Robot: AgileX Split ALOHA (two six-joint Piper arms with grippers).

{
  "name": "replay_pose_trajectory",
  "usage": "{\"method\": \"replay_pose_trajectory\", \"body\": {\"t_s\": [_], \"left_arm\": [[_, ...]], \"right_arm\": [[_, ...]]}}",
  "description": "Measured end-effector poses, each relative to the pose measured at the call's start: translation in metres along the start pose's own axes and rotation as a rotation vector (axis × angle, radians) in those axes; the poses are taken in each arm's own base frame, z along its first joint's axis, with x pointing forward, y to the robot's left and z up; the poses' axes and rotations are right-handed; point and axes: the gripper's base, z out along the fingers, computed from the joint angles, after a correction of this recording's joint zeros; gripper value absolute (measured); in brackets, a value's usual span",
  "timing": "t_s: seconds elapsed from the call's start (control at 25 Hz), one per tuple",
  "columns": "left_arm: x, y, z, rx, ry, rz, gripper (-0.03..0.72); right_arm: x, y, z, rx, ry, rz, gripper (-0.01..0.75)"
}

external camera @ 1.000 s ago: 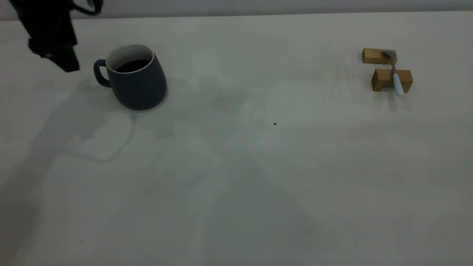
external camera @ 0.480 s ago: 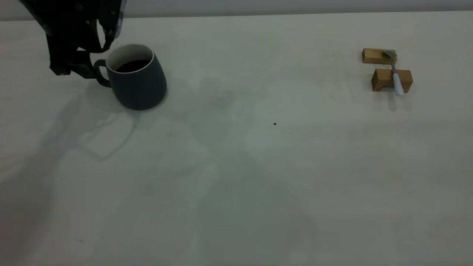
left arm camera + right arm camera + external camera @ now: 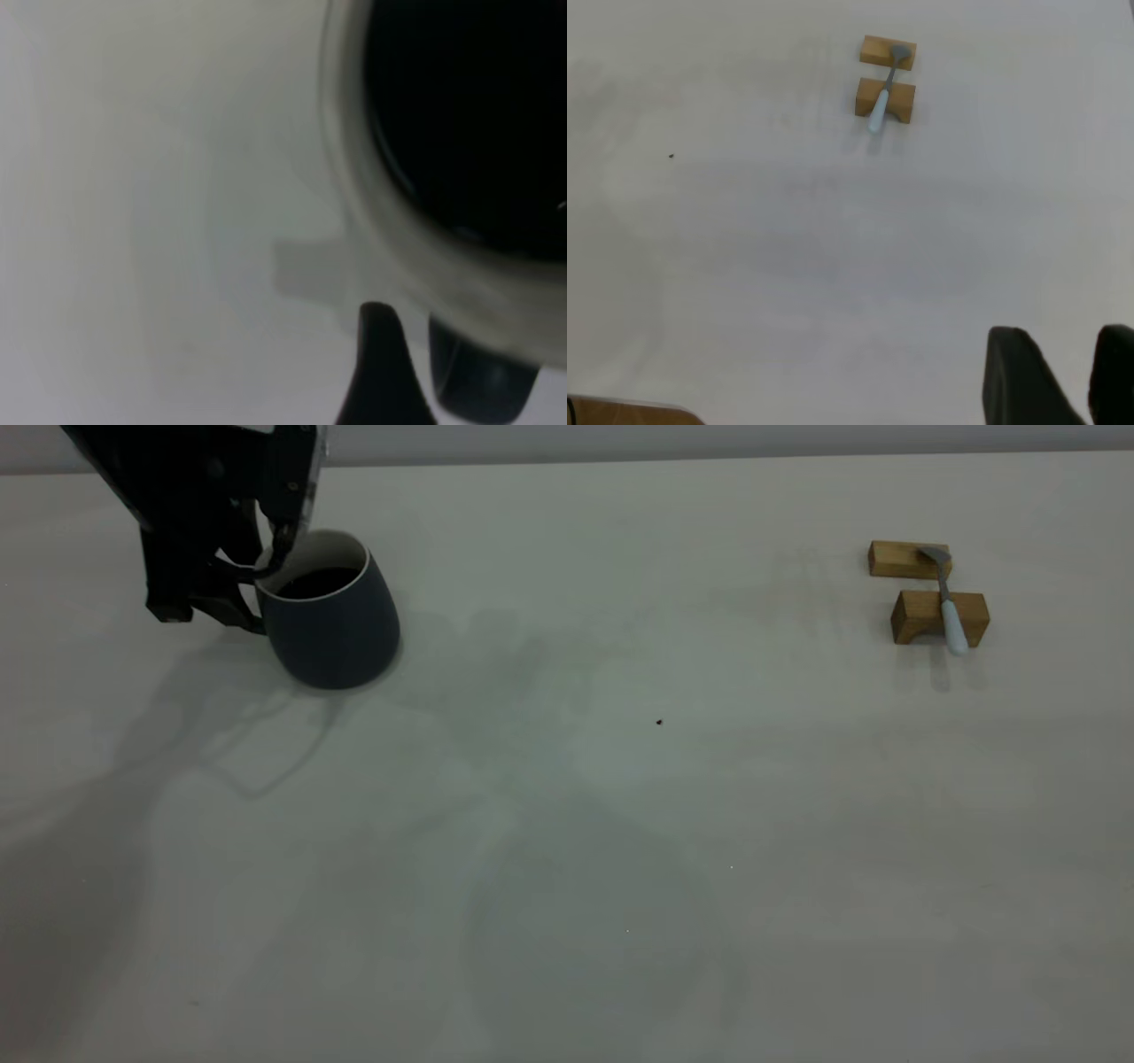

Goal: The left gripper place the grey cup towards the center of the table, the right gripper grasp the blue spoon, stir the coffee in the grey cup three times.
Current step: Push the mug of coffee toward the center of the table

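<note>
The grey cup (image 3: 335,624) stands at the table's (image 3: 567,824) back left, dark coffee (image 3: 314,583) inside it. My left gripper (image 3: 211,605) is low against the cup's handle side and hides the handle in the exterior view. In the left wrist view one black finger (image 3: 379,363) stands just beside the handle (image 3: 483,385), a small gap between them; the gripper is open. The blue spoon (image 3: 950,607) lies across two wooden blocks at the far right. My right gripper (image 3: 1061,345) hangs open, far from the spoon (image 3: 881,104), and is outside the exterior view.
The wooden blocks (image 3: 905,560) (image 3: 921,615) carry the spoon, bowl on the farther one and handle sticking out over the nearer one. A tiny dark speck (image 3: 659,722) marks the table's middle. A wooden edge (image 3: 620,412) shows in a corner of the right wrist view.
My left gripper has come down and to the right, from beside the cup to right against its handle, which it now covers. Cup and spoon have not moved.
</note>
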Motion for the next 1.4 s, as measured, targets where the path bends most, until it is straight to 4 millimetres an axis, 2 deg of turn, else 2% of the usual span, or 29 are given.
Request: {"method": "replay_pose_trajectory", "body": {"t_s": [0.12, 0.24, 0.36, 0.56, 0.6, 0.76, 0.88, 1.12, 1.4], "left_arm": [[-0.006, -0.001, 0.0, 0.017, -0.001, 0.019, 0.576], [-0.009, -0.002, -0.001, 0.031, 0.001, 0.025, 0.526], [-0.01, -0.004, -0.001, 0.053, -0.001, 0.02, 0.436], [-0.014, -0.007, -0.002, 0.098, -0.027, -0.047, 0.228], [-0.015, -0.008, -0.002, 0.103, -0.032, -0.053, 0.207], [-0.035, -0.012, -0.003, 0.129, -0.056, -0.042, 0.206], [-0.06, -0.016, -0.005, 0.131, -0.071, -0.02, 0.206], [-0.115, -0.029, -0.01, 0.121, -0.104, -0.09, 0.204], [-0.156, -0.04, -0.014, 0.081, -0.147, -0.1, 0.205]], "right_arm": [[0.0, 0.0, 0.0, 0.0, 0.0, 0.0, 0.238], [0.0, 0.0, 0.0, 0.0, 0.0, 0.0, 0.238], [0.0, 0.0, 0.0, 0.0, 0.0, 0.0, 0.238], [0.0, 0.0, 0.0, 0.0, 0.0, 0.0, 0.238], [0.0, 0.0, 0.0, 0.0, 0.0, 0.0, 0.238], [0.0, 0.0, 0.0, 0.0, 0.0, 0.0, 0.238], [0.0, 0.0, 0.0, 0.0, 0.0, 0.0, 0.238], [0.0, 0.0, 0.0, 0.0, 0.0, 0.0, 0.238], [0.0, 0.0, 0.0, 0.0, 0.0, 0.0, 0.238]]}}
